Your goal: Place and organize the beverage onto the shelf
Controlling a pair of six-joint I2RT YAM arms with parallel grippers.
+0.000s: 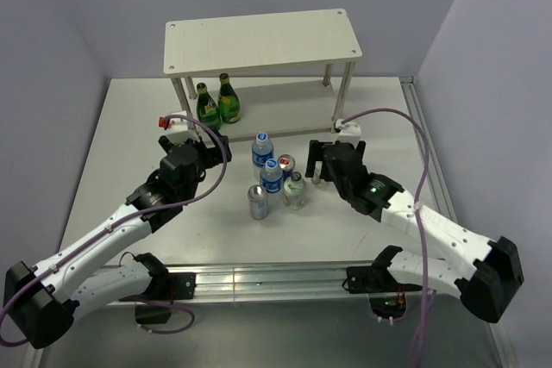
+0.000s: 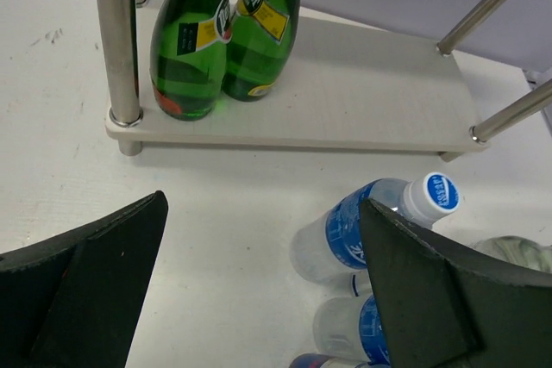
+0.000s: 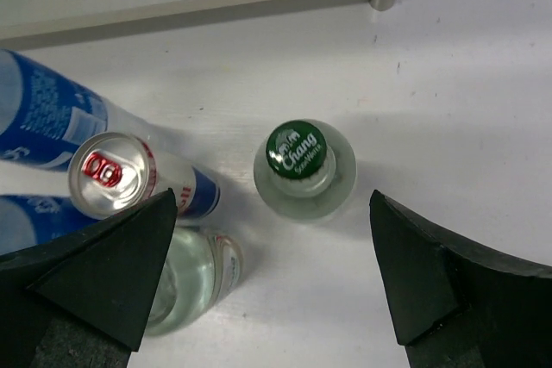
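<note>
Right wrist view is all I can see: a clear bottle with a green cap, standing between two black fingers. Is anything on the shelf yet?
Observer: Yes, two green bottles stand at the left end of the shelf, on its lower board.
Operator: And the upper board?
Observer: Nothing stands on it in the top external view.
Operator: What is the other arm up to?
Observer: The left gripper is open and holds nothing; a water bottle stands close by one finger.
</note>
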